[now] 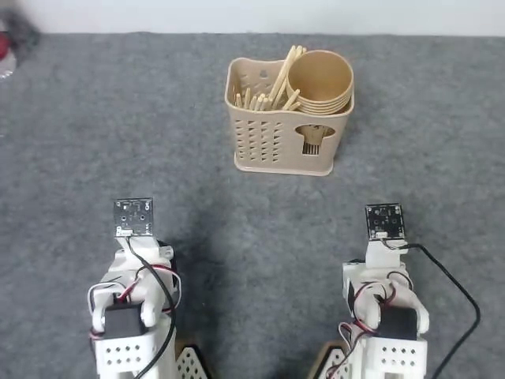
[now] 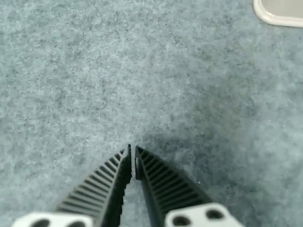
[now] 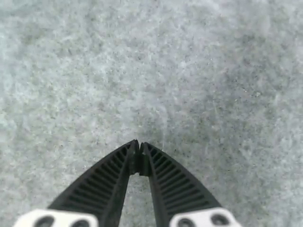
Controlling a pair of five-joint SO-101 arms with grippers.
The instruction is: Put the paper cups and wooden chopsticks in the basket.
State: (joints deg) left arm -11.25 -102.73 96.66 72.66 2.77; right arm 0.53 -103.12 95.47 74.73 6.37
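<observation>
A beige perforated basket [image 1: 268, 142] stands at the back middle of the grey felt. Inside it sits a stack of paper cups [image 1: 319, 80] on the right and several wooden chopsticks [image 1: 272, 91] leaning on the left. Both arms are drawn back near the front edge, well short of the basket. My left gripper [image 2: 132, 151] is shut with nothing between its black ridged fingers, just over the felt. My right gripper [image 3: 139, 144] is shut the same way, holding nothing. A corner of the basket [image 2: 279, 12] shows in the left wrist view.
Grey felt covers the table between the arms and the basket. A red and clear object [image 1: 6, 47] lies at the far left back edge. A black cable [image 1: 461, 296] runs from the right arm toward the front.
</observation>
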